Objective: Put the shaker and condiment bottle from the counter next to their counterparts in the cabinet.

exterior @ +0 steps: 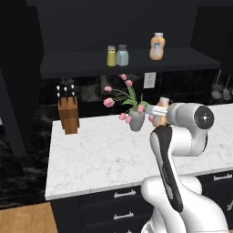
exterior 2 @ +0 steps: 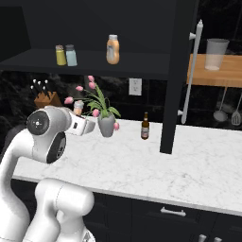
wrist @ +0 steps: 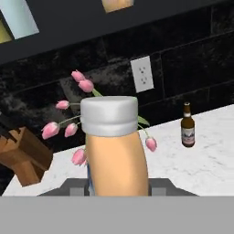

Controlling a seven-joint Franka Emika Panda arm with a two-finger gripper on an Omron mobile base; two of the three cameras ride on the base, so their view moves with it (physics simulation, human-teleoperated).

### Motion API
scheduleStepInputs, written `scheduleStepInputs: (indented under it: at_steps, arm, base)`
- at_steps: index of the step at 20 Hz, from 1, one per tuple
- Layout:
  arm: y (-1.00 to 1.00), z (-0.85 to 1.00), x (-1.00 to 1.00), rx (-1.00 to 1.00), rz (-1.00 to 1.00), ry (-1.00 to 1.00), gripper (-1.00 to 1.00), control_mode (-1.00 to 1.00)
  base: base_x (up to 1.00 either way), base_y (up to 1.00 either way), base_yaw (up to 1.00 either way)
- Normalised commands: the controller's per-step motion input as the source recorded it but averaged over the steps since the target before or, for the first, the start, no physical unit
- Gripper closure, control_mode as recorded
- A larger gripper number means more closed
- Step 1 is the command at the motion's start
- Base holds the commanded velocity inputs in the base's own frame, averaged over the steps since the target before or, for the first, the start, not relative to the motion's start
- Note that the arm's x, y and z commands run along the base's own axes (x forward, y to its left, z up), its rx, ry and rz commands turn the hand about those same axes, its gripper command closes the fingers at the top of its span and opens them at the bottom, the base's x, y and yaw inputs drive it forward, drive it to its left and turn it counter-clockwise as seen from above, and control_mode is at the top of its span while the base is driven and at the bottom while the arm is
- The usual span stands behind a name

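Orange and smooth, the condiment bottle is held at its body by the closed gripper, and is judged light, rigid and slightly slippery.

A smooth orange plastic body and a matt silver-grey cap are shown on the condiment bottle. The counter is finished in polished white marble with grey veins. The knife block is rendered as brown wood, the cabinet as matt black, and the brown bottle as glossy glass.
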Motion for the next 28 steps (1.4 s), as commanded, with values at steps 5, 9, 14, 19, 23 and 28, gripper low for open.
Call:
scheduleStepInputs:
  at_steps: [5, 9, 14, 19, 23, 28]
  arm:
    - [-0.19, 0.48, -0.41, 0.00, -0.31, -0.09, 1.00, -1.00]
    - [-0.07, 0.57, -0.19, -0.03, -0.25, -0.20, 1.00, -1.00]
    - [-0.02, 0.70, -0.09, -0.06, -0.17, -0.19, 1.00, -1.00]
    - [-0.03, 0.69, -0.35, -0.02, -0.13, -0.13, 1.00, -1.00]
    - [-0.05, 0.63, -0.92, 0.00, -0.10, -0.11, 1.00, -1.00]
    - [-0.06, 0.65, -0.92, 0.00, -0.06, -0.06, 1.00, -1.00]
  base:
    - [0.00, 0.00, 0.00]
    - [0.00, 0.00, 0.00]
    - [0.00, 0.00, 0.00]
    - [0.00, 0.00, 0.00]
    - [0.00, 0.00, 0.00]
    - [0.00, 0.00, 0.00]
